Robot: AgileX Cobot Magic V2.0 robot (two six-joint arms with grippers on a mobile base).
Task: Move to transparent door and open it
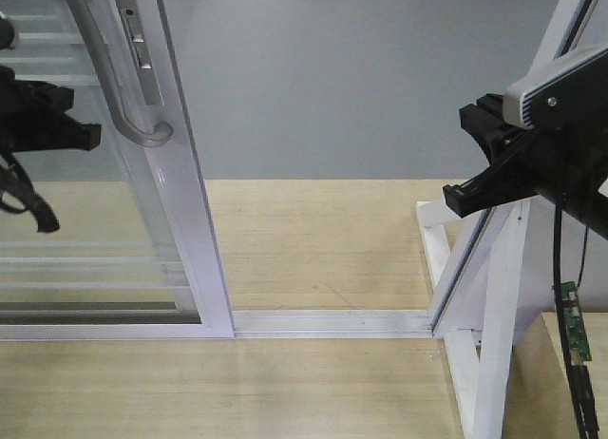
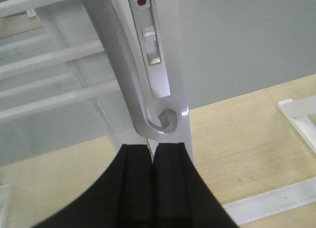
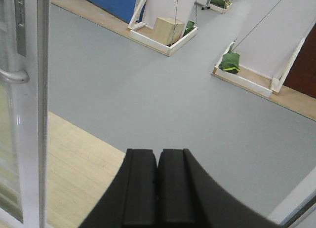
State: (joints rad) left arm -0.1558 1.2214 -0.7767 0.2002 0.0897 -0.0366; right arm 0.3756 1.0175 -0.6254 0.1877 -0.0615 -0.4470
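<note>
The transparent door (image 1: pixel 185 211) stands at the left, a glass panel with thin horizontal bars in a white frame. Its curved grey handle (image 1: pixel 142 125) and lock plate (image 1: pixel 138 40) are on its right stile. My left gripper (image 1: pixel 90 135) is shut and empty, just left of the handle's lower end. In the left wrist view the shut gripper (image 2: pixel 153 146) sits right below the handle's curl (image 2: pixel 165 124), beneath the lock plate (image 2: pixel 148 45). My right gripper (image 1: pixel 454 200) is shut and empty at the right side of the opening. The right wrist view shows that gripper (image 3: pixel 158 151) shut, with the door stile (image 3: pixel 29 139) far left.
A white floor track (image 1: pixel 332 320) runs from the door to a slanted white frame with braces (image 1: pixel 494 306) on the right. A green circuit board (image 1: pixel 568 311) hangs by a cable. Beyond lie grey floor, a cardboard box (image 3: pixel 168 29) and green bags (image 3: pixel 229 62).
</note>
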